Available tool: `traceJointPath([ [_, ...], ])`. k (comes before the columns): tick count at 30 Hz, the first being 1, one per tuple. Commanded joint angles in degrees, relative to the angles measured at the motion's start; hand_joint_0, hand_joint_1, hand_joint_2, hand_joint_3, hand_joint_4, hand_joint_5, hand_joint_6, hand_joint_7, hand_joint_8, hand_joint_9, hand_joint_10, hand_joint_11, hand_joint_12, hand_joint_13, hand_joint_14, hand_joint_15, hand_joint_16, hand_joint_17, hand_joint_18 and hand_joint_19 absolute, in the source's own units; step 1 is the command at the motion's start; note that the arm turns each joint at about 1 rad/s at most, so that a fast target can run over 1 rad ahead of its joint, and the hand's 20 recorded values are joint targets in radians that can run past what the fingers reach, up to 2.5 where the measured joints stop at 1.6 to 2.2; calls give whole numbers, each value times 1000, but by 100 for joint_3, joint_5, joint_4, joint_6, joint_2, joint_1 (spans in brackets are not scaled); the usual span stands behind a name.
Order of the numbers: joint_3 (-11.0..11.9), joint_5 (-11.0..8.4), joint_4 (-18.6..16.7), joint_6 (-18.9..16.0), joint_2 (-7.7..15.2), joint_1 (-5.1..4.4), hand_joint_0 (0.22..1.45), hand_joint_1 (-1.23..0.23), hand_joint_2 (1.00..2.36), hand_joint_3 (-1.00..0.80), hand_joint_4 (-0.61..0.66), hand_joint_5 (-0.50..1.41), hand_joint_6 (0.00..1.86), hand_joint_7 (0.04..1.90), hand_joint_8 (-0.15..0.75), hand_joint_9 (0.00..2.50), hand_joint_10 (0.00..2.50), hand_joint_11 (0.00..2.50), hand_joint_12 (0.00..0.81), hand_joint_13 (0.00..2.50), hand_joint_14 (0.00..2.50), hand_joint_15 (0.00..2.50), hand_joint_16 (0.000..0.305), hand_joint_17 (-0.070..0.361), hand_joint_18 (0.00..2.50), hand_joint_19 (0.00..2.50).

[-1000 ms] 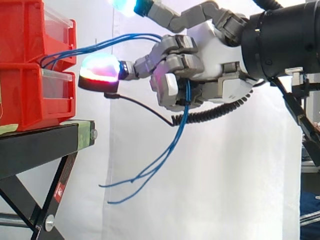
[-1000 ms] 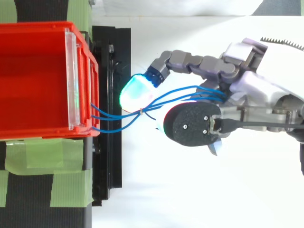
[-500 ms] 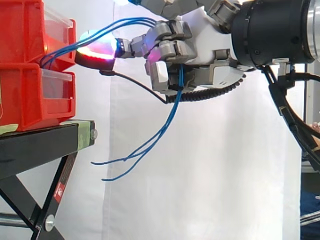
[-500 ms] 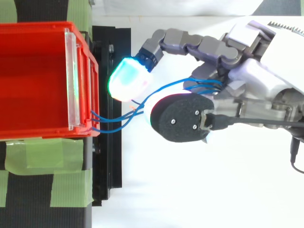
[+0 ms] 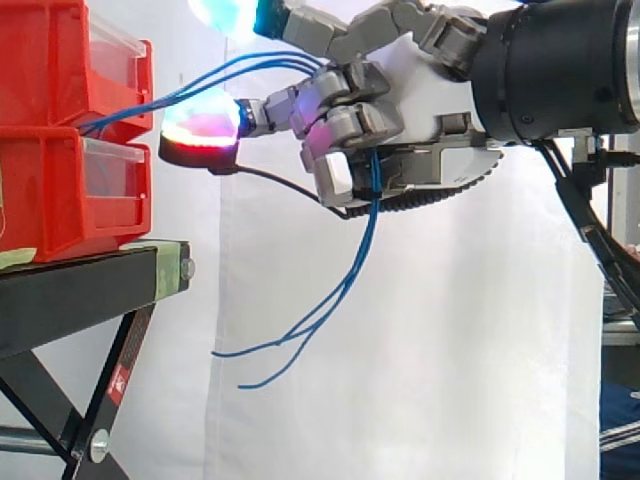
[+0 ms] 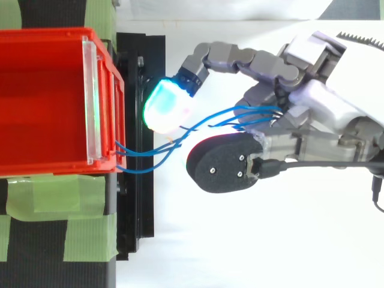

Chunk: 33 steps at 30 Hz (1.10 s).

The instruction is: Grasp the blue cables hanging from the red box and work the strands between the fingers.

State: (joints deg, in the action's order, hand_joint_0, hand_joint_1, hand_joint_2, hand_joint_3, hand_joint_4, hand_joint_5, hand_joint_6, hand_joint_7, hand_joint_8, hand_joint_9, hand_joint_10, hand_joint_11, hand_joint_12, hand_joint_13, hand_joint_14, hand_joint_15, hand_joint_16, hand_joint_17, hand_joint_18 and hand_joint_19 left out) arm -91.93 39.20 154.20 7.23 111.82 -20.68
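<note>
Side view. Item: hand (image 5: pixel 430 95), entering from the right, palm turned toward the bins.

Fingers (image 5: pixel 345 110): curled inward and closed round the blue cables (image 5: pixel 345 285), which pass through the grip at the palm. An extended finger carries a red-and-white glowing pad (image 5: pixel 200 125) just under the cable span. Another reaches upward and ends in a cyan pad (image 5: pixel 225 12) at the top edge.

Blue cables: they leave the front of the upper red bin (image 5: pixel 45 60) at its lower edge and rise in a shallow arc to the hand. Below the grip they hang down, their loose ends curling free in front of the white curtain (image 5: pixel 450 350), apart from the stand.

Support: 2 bins stacked, the upper on the lower red bin (image 5: pixel 50 190), both on a black stand (image 5: pixel 80 295).

Top view. The cables come out as 3 strands, possibly more where they overlap, beside the bin's clear panel (image 6: pixel 92 102). They cross the gap and run between a green-cyan pad (image 6: pixel 168 108) and a black-backed pad (image 6: pixel 225 165). Green tape (image 6: pixel 54 204) lies on the stand next to the bin.
</note>
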Motion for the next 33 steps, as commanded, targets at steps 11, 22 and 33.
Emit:
traceJointPath([
  [11, 0, 0, 23, 51, -2, -59, 869, -662, 1008, -847, 232, 87, 415, 1224, 476, 1531, 2500, 2500, 617, 1794, 2500, 1682, 200, 150, 2286, 747],
  [22, 9, 0, -39, 51, -2, -94, 894, -652, 1014, -694, 226, 67, 612, 1178, 476, 1534, 2500, 2500, 617, 1790, 2500, 1677, 200, 150, 2285, 751],
  [33, 0, -8, -48, 51, -2, -120, 889, -649, 1018, -613, 225, 64, 639, 1179, 485, 1535, 2500, 2500, 619, 1789, 2500, 1673, 201, 151, 2278, 765],
])
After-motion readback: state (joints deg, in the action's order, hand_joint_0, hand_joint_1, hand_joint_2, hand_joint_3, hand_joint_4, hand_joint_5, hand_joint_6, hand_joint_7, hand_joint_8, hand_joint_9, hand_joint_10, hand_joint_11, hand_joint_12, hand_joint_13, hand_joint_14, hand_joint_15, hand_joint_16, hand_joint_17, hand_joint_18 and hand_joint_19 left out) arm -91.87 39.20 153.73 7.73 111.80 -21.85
